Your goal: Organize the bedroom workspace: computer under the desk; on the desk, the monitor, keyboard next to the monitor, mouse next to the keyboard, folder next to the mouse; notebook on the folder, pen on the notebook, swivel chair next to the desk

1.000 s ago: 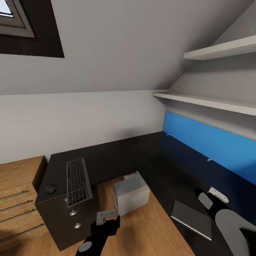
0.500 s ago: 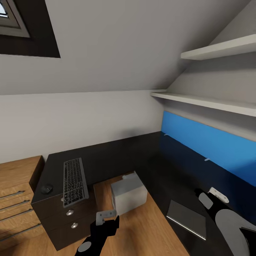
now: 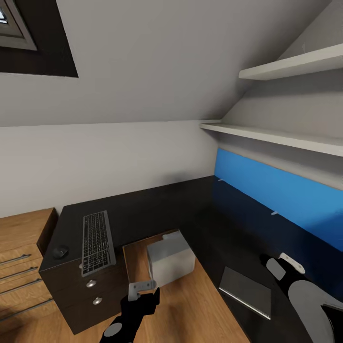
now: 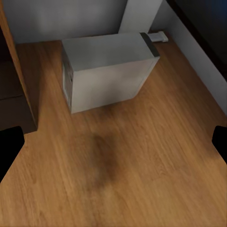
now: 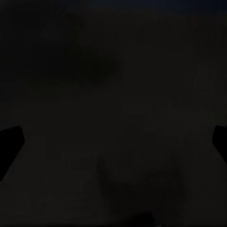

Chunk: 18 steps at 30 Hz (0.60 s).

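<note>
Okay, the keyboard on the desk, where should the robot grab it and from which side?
The keyboard lies flat on the desk, its near short end at or just past the edge above the drawers. Probably best: pinch that near end from the robot's side, one finger above and one below, since it is too thin and flat for a side grip. The left tool, open, is closest.

Bare floor (image 4: 132,161) before computer (image 4: 106,71) under desk (image 3: 157,209)
</note>
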### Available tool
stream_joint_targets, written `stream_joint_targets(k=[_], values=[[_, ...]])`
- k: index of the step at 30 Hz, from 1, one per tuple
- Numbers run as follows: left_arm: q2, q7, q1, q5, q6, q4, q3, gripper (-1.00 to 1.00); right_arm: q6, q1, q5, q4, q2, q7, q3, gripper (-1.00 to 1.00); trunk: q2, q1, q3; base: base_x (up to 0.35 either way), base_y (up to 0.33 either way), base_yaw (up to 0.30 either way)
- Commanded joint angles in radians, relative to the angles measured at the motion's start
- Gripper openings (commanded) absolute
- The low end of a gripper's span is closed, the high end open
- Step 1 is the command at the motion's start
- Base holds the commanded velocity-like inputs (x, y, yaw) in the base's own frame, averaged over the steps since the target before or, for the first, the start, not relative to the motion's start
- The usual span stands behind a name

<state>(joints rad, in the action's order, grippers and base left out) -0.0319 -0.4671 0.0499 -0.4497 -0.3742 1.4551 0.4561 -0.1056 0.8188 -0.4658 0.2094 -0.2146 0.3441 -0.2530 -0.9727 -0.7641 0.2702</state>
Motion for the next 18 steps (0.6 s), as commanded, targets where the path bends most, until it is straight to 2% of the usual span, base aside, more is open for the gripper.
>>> stream_joint_targets(k=[1,13,18], values=[[0.0,-0.009,0.001,-0.009,-0.002,0.002,0.001,1.0,-0.007,0.0,-0.006,0.002,0.0,0.005,0.0,1.0,-0.008,-0.004,0.005,-0.001,-0.003,0.0],[0.0,-0.01,0.001,-0.009,-0.002,0.002,0.0,1.0,-0.015,0.0,-0.006,0.002,0.0,0.004,-0.011,1.0,-0.092,-0.05,0.042,0.0,0.0,0.0],[0.0,-0.01,0.001,-0.009,-0.002,0.002,0.0,1.0,-0.015,0.0,-0.006,0.002,0.0,0.004,-0.012,1.0,-0.092,-0.05,0.042,0.0,0.0,0.0]])
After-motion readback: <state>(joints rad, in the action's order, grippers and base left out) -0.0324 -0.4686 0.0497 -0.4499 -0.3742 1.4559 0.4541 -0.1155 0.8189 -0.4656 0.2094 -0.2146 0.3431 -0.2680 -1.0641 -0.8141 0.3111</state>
